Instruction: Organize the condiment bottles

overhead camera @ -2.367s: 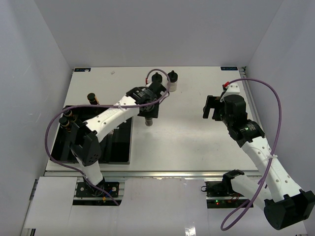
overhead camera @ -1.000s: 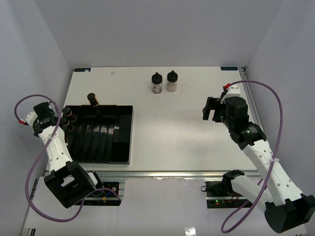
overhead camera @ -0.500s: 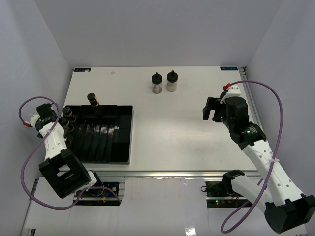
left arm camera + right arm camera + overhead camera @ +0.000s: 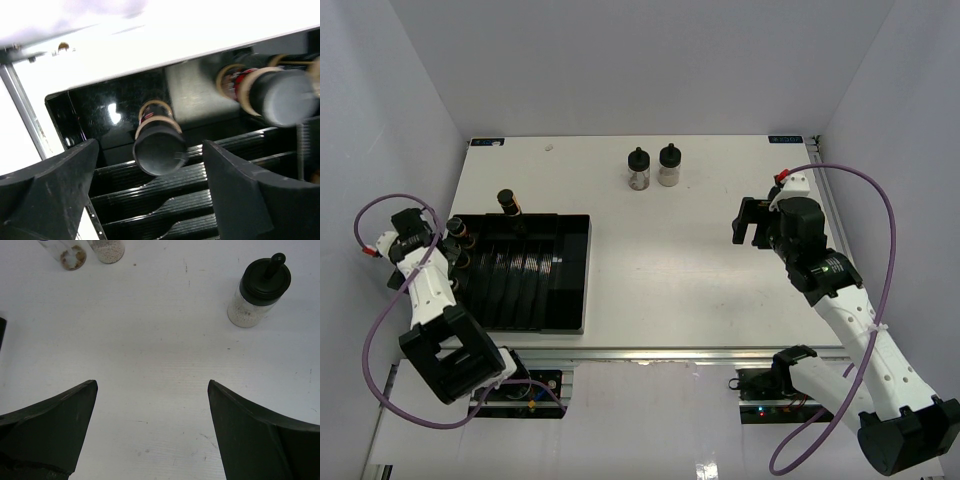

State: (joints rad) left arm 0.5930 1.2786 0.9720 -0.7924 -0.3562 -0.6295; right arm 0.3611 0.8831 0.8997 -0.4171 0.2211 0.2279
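Your right fingers (image 4: pixel 151 385) are apart, empty — the upright powder bottle (image 4: pixel 262 290) stands on the bench (image 4: pixel 160 340) ahead of them, to their left

My left arm (image 4: pixel 425 290) and right arm (image 4: pixel 865 325) are built of white shells joined by black housings, with chunky black blocks at the bases. A thin purple cable (image 4: pixel 890 250) loops along each arm. A small red tab (image 4: pixel 781 178) marks my right wrist. My left pincer (image 4: pixel 150 197) and right pincer (image 4: pixel 150 432) carry broad matte-black fingers (image 4: pixel 260 440), wedge-shaped with curved inner edges.
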